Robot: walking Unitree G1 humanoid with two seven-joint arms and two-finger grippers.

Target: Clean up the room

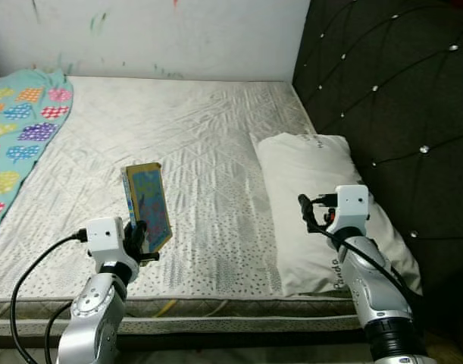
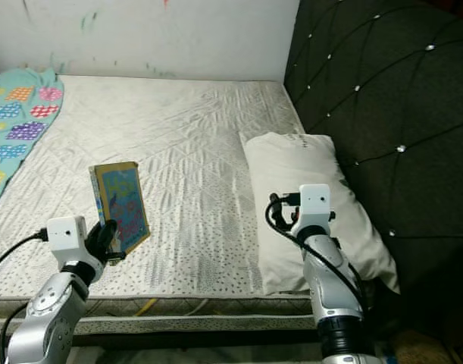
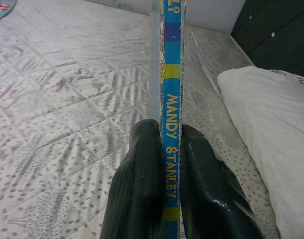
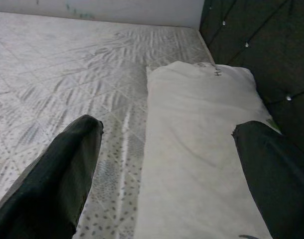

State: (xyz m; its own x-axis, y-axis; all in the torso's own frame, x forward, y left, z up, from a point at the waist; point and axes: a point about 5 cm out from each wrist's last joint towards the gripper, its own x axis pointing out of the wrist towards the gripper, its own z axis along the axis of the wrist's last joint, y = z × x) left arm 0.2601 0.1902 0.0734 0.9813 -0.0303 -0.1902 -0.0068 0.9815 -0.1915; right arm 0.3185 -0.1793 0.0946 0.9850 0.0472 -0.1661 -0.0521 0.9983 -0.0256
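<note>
A thin children's book [image 1: 148, 204] with a blue patterned cover and yellow border stands upright above the mattress's near left part. My left gripper [image 1: 140, 236] is shut on its lower edge; in the left wrist view both fingers [image 3: 142, 189] pinch the blue spine [image 3: 171, 99], which reads "MANDY STANLEY". My right gripper [image 1: 310, 210] is open over the near end of the white pillow [image 1: 314, 197], its fingers [image 4: 67, 169] spread wide with nothing between them. The pillow [image 4: 201, 149] lies along the right side of the bed by the headboard.
The bare white quilted mattress [image 1: 186, 144] fills the scene. A teal blanket [image 1: 19, 136] with coloured hearts lies at its far left. A dark tufted headboard [image 1: 390, 98] rises on the right and a white wall [image 1: 155, 34] runs behind.
</note>
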